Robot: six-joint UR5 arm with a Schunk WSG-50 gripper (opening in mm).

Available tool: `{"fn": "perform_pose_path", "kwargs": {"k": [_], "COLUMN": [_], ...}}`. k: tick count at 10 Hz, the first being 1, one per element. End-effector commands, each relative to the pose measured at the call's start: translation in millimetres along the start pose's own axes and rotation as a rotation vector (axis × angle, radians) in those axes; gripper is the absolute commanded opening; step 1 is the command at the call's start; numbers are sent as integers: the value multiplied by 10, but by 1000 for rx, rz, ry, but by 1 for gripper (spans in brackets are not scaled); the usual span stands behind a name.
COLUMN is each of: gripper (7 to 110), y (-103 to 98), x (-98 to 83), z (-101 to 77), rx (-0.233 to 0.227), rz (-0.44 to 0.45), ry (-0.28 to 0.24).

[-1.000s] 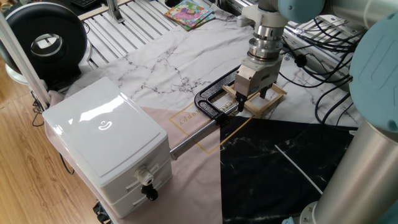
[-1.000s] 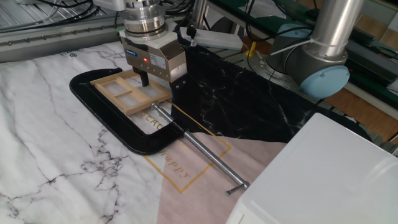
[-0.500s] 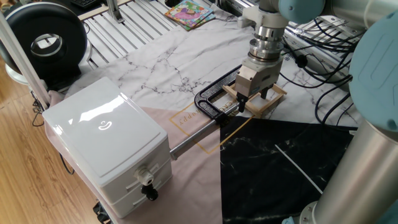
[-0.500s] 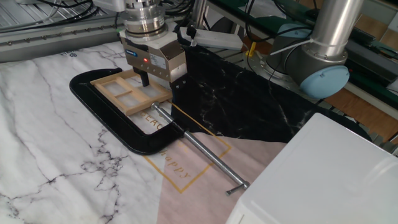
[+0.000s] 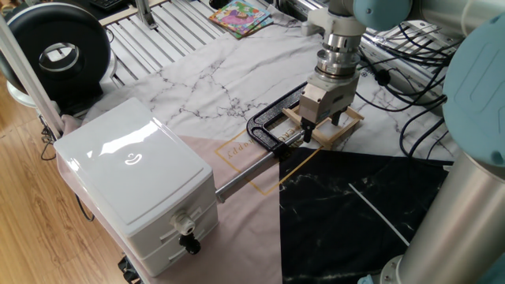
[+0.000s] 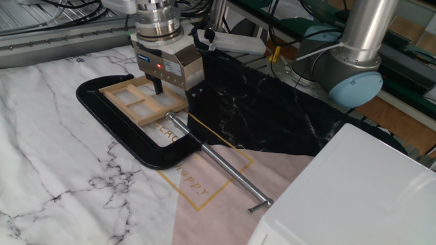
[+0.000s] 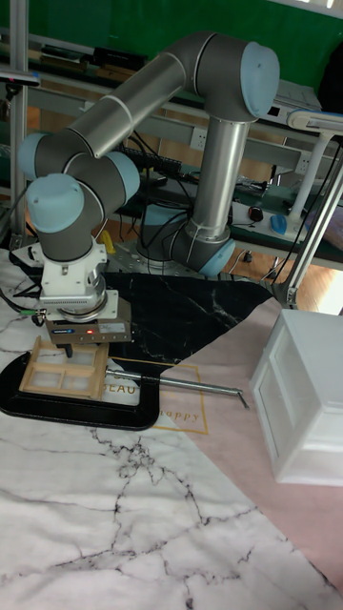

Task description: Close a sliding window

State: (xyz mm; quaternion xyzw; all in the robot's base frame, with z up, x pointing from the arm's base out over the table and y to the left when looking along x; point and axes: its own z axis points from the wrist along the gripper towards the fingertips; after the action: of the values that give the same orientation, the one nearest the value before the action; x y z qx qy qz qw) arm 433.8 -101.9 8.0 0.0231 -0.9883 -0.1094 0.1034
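Gripper (image 6: 159, 87) presses down on the sliding window (image 6: 139, 102); its fingers are apart.

A white plastic box with drawers (image 5: 138, 189) is seen at the near corner of the worktop (image 5: 197, 83), which is covered by a marble-patterned cloth – white, pink and black. A thin metal rod (image 6: 218, 163) lies across the pink part. A black round fan (image 5: 55, 51) and a colourful booklet (image 5: 239, 17) are placed further back – cables (image 5: 410, 47) are bundled beyond.
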Motion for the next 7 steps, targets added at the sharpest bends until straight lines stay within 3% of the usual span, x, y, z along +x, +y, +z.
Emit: {"fn": "perform_pose_path", "kwargs": {"k": [1,7], "gripper": [66,66], "y": [-11,-147], "x": [-22,-5], "z": [-1,5], "rx": [-1,58], "rz": [4,-3], "ry": [-5,2]}}
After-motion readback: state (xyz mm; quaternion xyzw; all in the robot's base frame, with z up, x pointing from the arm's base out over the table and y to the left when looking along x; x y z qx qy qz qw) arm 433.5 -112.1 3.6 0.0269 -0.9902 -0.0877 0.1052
